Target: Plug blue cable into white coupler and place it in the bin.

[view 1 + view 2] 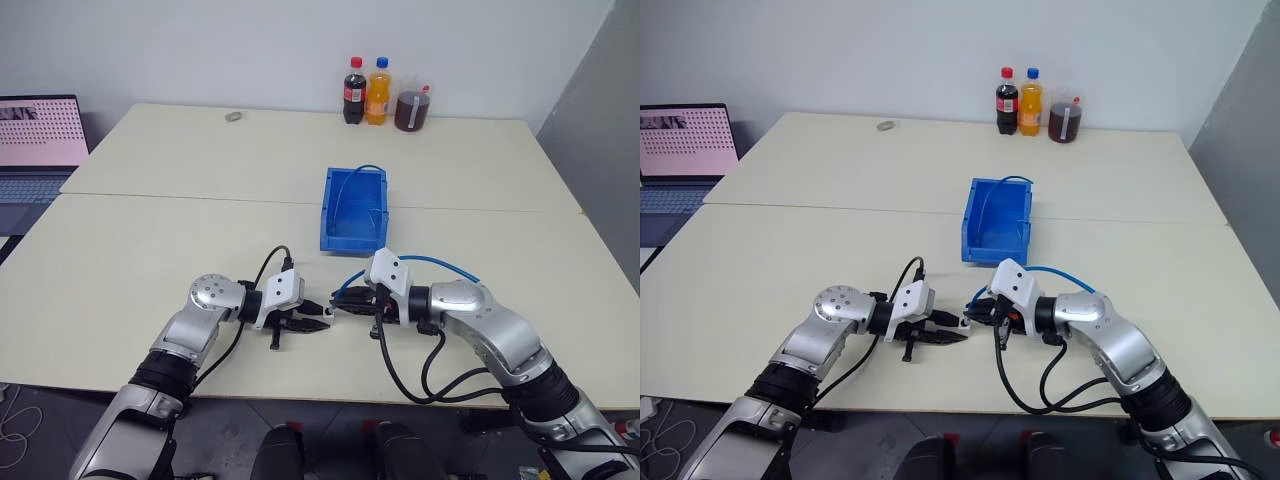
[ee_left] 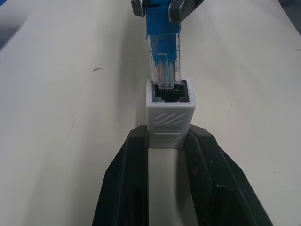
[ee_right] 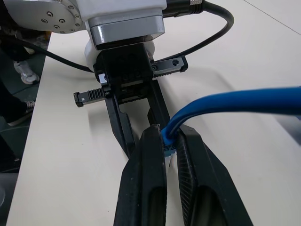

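Two pale cream tables (image 1: 180, 250) stand pushed together edge to edge, a thin seam running across between them, before a plain white wall (image 1: 250, 50). At twelve o'clock on the far table sit three drinks — a cola bottle (image 1: 354, 91), an orange soda bottle (image 1: 377, 92) and a jug of dark liquid (image 1: 411, 108). At ten o'clock an open laptop (image 1: 38, 145) glows pink — a grey panel (image 1: 600, 130) closes two o'clock.

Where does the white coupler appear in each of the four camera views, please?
Left eye view: white coupler at lower centre, between the two grippers.
Right eye view: lower centre, same spot.
Left wrist view: centre, gripped by the left gripper.
Right wrist view: hidden behind the fingers.
Shared landmark: the blue cable at its socket.
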